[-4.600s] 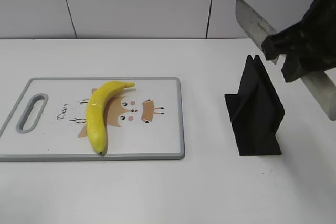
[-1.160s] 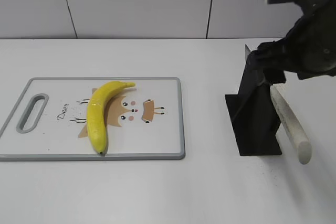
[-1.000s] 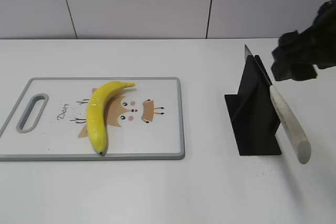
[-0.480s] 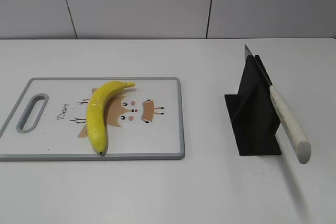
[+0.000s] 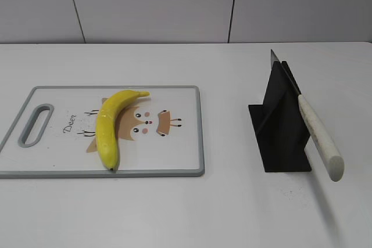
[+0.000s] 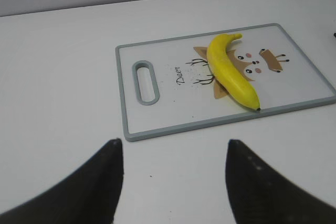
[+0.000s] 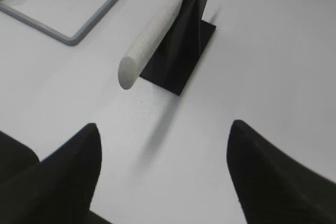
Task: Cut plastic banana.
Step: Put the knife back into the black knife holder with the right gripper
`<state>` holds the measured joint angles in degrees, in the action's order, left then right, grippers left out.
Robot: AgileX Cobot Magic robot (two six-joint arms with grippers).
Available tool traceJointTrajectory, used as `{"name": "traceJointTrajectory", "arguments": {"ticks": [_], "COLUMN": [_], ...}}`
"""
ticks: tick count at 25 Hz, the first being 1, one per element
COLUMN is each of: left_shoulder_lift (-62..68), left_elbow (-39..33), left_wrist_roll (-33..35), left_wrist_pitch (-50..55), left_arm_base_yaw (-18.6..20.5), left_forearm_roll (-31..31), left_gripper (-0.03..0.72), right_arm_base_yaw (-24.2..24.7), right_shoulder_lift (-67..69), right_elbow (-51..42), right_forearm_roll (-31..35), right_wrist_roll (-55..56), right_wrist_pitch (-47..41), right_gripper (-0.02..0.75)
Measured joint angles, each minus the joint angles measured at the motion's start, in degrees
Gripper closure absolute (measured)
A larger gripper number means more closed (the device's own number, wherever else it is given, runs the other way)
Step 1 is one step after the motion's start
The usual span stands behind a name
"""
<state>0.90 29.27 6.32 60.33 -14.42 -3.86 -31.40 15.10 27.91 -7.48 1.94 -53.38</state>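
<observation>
The plastic banana (image 5: 109, 125) is glossy yellow and whole. It lies on the cutting board (image 5: 180, 149), near its middle, and also shows in the left wrist view (image 6: 231, 71). A knife with a pale handle (image 5: 318, 135) rests in the black stand (image 5: 279, 123), blade tip up, handle sticking out toward the front right; the right wrist view shows the handle (image 7: 151, 40) too. My left gripper (image 6: 172, 142) is open and empty, above the table in front of the board. My right gripper (image 7: 164, 128) is open and empty, back from the knife handle.
The cutting board (image 6: 310, 77) is white with a grey rim, a handle slot (image 5: 35, 124) at its left end and a deer print. The black stand (image 7: 186, 51) sits right of the board. A grey panelled wall runs behind the table.
My right gripper set the knife into the black stand, let go of it and drew back out of the exterior view. The banana and board have not moved.
</observation>
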Motion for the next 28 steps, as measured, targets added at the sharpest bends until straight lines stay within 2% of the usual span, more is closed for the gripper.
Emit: {"name": "traceJointTrajectory", "arguments": {"ticks": [7, 12, 28], "left_shoulder_lift": [0.00, 0.00, 0.00], "left_elbow": [0.00, 0.00, -0.06], "left_wrist_roll": [0.00, 0.00, 0.00], "left_wrist_pitch": [-0.06, -0.18, -0.30], "left_arm_base_yaw": [0.00, 0.00, 0.05], "left_forearm_roll": [-0.21, -0.25, -0.31], "left_gripper": [0.099, 0.099, 0.099], "right_arm_base_yaw": [0.00, 0.00, 0.00], "right_shoulder_lift": [-8.78, -13.08, -14.79], "right_elbow": [-0.30, -3.91, -4.03], "right_forearm_roll": [2.50, 3.32, 6.74], "right_wrist_roll": [-0.06, -0.69, -4.75], "right_wrist_pitch": [-0.17, -0.59, -0.65], "right_gripper": [0.153, 0.153, 0.153]}}
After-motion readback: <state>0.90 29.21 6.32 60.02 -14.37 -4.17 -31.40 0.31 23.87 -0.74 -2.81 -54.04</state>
